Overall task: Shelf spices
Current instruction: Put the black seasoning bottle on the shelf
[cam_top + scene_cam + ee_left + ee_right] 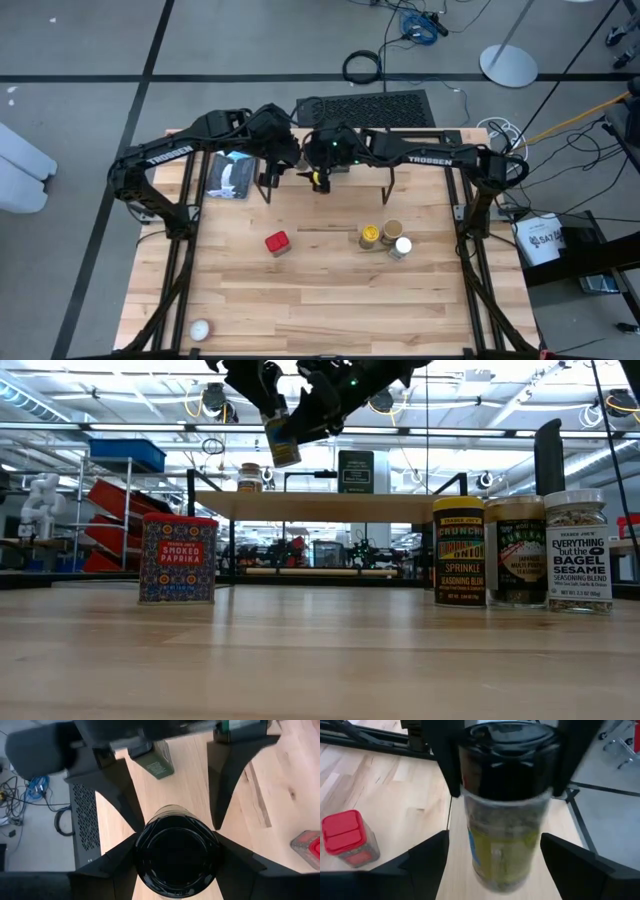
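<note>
The table (330, 290) carries the shelf (330, 507) at its back edge, where a black tin (355, 470) and a small jar (250, 477) already stand. Above it both arms meet, seemingly for a handover. The left gripper (177, 837) pinches the dark-lidded jar (282, 442) by its lid, while the right gripper (494, 840) has its fingers spread clear of it. Greyish seasoning shows through the glass. Three jars (385, 237) and the red tin (277, 243) wait unshelved.

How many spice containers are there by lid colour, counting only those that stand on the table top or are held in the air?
red tin, on the table: 1
yellow-lidded jar, on the table: 1
tan-lidded jar, on the table: 1
white-lidded jar, on the table: 1
dark-lidded jar, held in the air: 1
Total: 5
</note>
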You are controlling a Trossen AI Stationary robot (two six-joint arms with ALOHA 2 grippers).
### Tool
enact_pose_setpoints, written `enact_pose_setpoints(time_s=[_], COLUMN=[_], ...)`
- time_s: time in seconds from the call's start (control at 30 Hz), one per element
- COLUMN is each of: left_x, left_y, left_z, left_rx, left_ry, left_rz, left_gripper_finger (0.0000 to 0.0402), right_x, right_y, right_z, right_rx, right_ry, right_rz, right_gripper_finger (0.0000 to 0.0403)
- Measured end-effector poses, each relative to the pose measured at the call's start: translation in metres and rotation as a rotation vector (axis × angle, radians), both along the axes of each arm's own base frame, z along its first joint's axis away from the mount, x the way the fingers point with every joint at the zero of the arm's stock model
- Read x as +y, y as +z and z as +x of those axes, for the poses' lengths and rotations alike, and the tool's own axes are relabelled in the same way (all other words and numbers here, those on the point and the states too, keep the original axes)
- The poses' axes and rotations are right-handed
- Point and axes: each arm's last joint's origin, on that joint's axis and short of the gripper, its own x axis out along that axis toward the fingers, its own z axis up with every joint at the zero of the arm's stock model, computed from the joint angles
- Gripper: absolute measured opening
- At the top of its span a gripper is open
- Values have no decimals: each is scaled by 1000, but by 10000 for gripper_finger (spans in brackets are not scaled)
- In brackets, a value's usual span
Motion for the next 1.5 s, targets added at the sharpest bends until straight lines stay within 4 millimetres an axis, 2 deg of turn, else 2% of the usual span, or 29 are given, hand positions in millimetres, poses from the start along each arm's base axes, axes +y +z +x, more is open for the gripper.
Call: enact_pose_setpoints(time_s=[0.33,0.47,0.7,0.8,1.07,1.5], left_x=[0,0,0,0,0,0], left_y=[0,0,0,0,0,4], left_z=[0,0,0,0,0,-3], left_rx=[5,5,6,6,5,-18], left_ry=[-17,-18,-21,-21,5,32], left_rz=[11,12,12,12,23,36], left_gripper_finger=[219,219,219,219,220,243], right_x=[-1,-1,-1,-1,-1,-1], right_y=[-1,-2,-2,-2,-2,-1], right_z=[5,6,6,6,6,6], right_rx=[-35,-31,-31,-31,-32,-43], right_ry=[3,7,9,8,7,20], right_rz=[-17,-22,-25,-24,-15,3], right_gripper_finger=[287,250,163,143,144,146])
